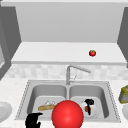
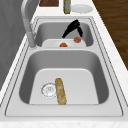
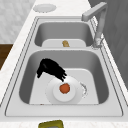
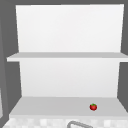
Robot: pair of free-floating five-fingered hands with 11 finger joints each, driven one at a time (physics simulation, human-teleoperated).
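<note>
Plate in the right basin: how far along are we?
Done: plate lies in the right basin with a red fruit on it. In hand: right hand reaches down to its rim, fingers straight, nothing lifted. Remaining: loaf untouched in the left basin; left hand idle at the front edge.

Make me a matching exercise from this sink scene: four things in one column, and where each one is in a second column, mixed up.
Things:
1. tomato
2. bread loaf
3. white plate
4. right hand

Places:
A. on the floor of the right basin
B. lying in the left basin beside the drain
C. on the shelf above the sink
D. reaching down to the plate's rim

Pairs: 1-C, 2-B, 3-A, 4-D
</note>
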